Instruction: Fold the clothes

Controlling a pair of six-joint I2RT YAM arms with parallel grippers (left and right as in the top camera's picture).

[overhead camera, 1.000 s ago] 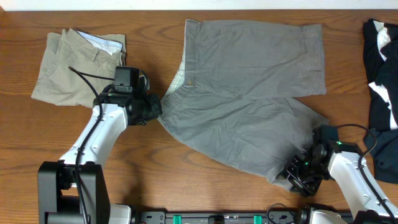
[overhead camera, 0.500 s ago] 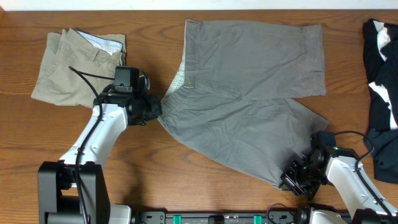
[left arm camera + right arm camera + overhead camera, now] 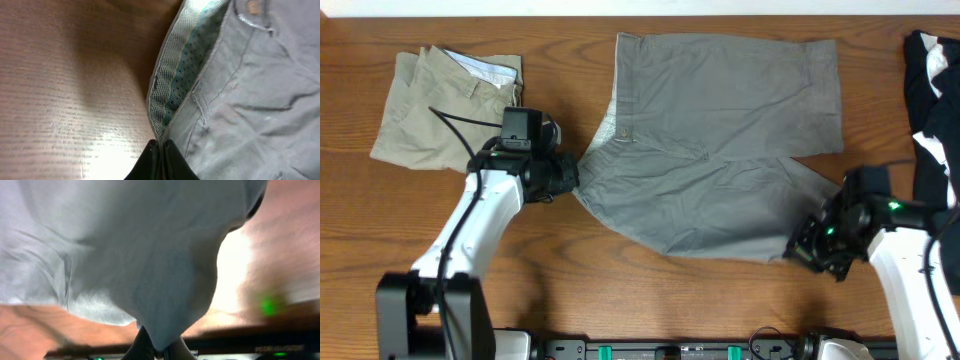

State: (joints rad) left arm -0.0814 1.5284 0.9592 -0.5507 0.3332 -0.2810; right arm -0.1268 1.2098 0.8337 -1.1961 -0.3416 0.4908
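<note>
Right hand (image 3: 806,246) on creased grey shorts (image 3: 720,110)

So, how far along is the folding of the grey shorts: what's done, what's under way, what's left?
Done: no fold yet; the grey shorts lie spread on the table, legs splayed. In hand: the left claw pinches the waistband edge, and the right claw grips the lower leg's hem, which hangs lifted. Left: probably laying that leg over the other, then folding across.
</note>
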